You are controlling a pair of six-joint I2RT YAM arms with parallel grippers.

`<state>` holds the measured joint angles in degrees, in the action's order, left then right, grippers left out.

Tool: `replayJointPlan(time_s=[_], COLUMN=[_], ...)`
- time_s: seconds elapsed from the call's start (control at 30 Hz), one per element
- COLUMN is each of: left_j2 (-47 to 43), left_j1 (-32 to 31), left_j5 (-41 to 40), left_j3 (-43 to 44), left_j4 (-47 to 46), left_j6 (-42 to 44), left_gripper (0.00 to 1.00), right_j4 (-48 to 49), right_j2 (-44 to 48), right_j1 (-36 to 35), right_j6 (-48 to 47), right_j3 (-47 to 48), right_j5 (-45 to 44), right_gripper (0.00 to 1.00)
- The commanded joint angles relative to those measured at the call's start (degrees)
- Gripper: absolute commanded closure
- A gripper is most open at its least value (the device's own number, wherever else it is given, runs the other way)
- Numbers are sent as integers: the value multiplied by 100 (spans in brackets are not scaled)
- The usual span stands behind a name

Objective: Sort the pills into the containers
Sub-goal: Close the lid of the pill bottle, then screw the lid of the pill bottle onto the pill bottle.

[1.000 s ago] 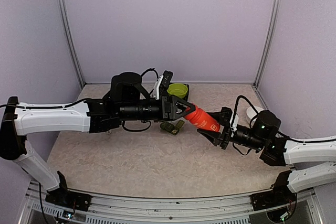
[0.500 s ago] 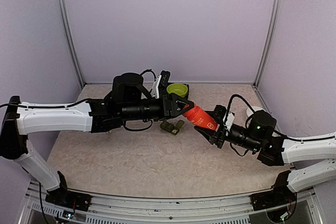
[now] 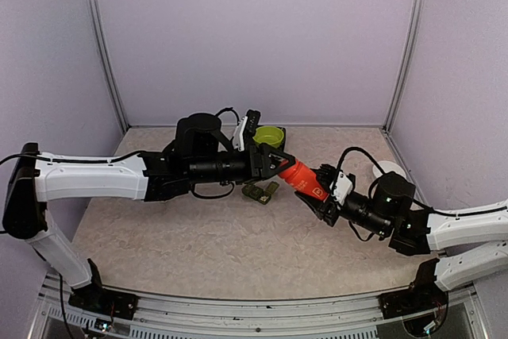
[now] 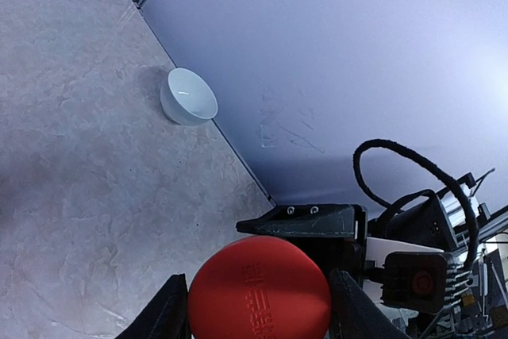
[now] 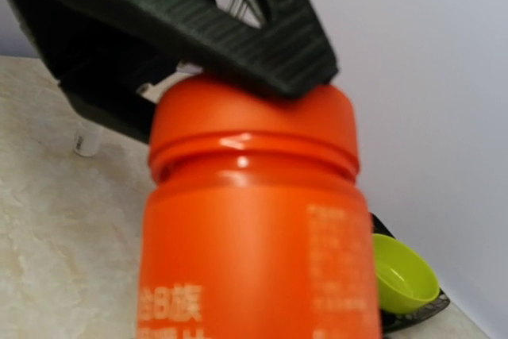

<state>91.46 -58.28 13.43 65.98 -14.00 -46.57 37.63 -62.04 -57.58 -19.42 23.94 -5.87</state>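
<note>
Top view: the containers (image 3: 260, 191) are too small for me to read. I can't tell lids up or down, or what's inside. White bowl (image 3: 388, 168) is half hidden behind the right arm (image 3: 394, 200).
Left wrist view: bottle (image 4: 259, 290) shows only its cap, cut off at the bottom edge, body hidden behind it.
Right wrist view: bottle label (image 5: 333, 267) is blurred, I can't read it. Bottle base runs out of frame. Green bowl (image 5: 405, 275) sits partly behind the bottle.
</note>
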Motion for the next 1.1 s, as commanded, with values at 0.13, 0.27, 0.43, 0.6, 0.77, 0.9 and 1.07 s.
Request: replayJointPlan(time_s=[0.13, 0.27, 0.43, 0.6, 0.77, 0.9, 1.07], left_j2=[91, 109, 90, 39, -21, -152, -339], left_j1=[-245, -245, -252, -253, -254, -251, -274], left_j5=[927, 1033, 1431, 1511, 1823, 2128, 2246], left_j3=[-245, -237, -168, 93, -8, -258, -345], left_j4=[-483, -657, -801, -48, 62, -349, -231], left_j6=[245, 250, 551, 1368, 1944, 2085, 2792], left_gripper=[52, 52, 52, 52, 53, 53, 53], right_j4=[643, 488, 248, -327, -352, 49, -160], right_j2=[655, 678, 603, 557, 703, 933, 851], right_j1=[-104, -111, -109, -105, -96, -95, -94], right_j6=[701, 809, 1016, 1172, 1542, 2013, 2501], right_j3=[-56, 13, 182, 361, 246, 55, 266], right_j5=[636, 916, 1338, 1739, 2020, 2258, 2600], right_gripper=[88, 88, 88, 88, 88, 88, 88])
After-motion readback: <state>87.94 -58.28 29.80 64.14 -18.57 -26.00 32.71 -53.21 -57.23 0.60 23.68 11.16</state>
